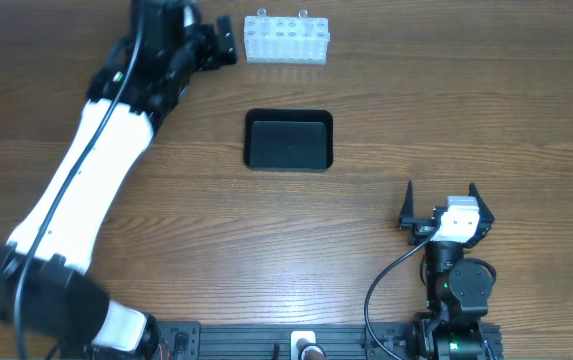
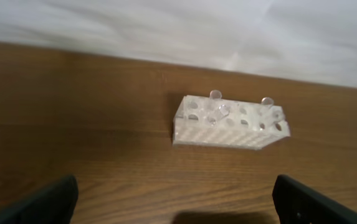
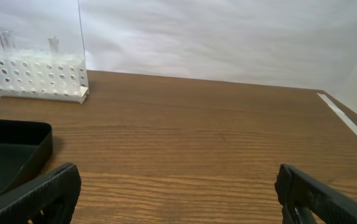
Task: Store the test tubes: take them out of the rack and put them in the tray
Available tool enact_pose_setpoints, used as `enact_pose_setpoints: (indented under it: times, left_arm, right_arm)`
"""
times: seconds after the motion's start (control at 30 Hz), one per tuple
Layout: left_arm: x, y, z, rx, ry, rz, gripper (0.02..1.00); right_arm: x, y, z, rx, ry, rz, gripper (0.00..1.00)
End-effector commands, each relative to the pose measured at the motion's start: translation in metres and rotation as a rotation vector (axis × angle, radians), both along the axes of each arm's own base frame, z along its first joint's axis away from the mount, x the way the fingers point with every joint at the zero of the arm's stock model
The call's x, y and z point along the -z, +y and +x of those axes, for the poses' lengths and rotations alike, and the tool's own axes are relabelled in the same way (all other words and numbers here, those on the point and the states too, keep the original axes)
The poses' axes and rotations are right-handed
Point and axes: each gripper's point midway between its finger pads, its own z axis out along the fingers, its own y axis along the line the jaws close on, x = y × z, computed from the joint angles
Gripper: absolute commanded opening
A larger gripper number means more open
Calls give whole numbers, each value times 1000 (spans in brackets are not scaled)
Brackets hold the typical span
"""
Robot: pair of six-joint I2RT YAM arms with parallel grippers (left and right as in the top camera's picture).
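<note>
Clear test tubes (image 2: 215, 96) are standing mouths-up in the long white plastic rack (image 1: 286, 42), which is lying along the table's far edge. You are holding the left gripper (image 2: 177, 200) and right gripper (image 1: 439, 206) wide open.

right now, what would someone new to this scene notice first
The long white left arm stretched across the wooden table to the far edge, its jaws wide open just short of the white rack, where a few clear test tubes stand. Next, the black tray at mid-table, with no tubes in it, and the right arm tucked near its base, jaws open too.
</note>
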Motion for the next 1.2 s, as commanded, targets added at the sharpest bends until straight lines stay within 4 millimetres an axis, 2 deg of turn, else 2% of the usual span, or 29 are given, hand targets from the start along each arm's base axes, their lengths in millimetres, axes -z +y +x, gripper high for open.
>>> enact_pose_setpoints:
  times: [0.03, 0.2, 0.37, 0.57, 0.8, 1.2]
  left_arm:
    - [13, -19, 27, 3, 34, 7, 998]
    - [35, -42, 58, 30, 53, 21, 998]
    - [59, -62, 80, 113, 56, 103, 996]
    - [84, -79, 96, 164, 66, 149, 993]
    - [112, -87, 110, 171, 85, 158, 996]
    - [123, -92, 123, 170, 61, 150, 939]
  right_arm:
    - [2, 2, 0, -11, 0, 0, 991]
    - [2, 2, 0, -11, 0, 0, 993]
    - [1, 2, 0, -11, 0, 0, 993]
    - [1, 2, 0, -11, 0, 0, 993]
    - [1, 2, 0, -11, 0, 0, 991]
    - [1, 2, 0, -11, 0, 0, 991]
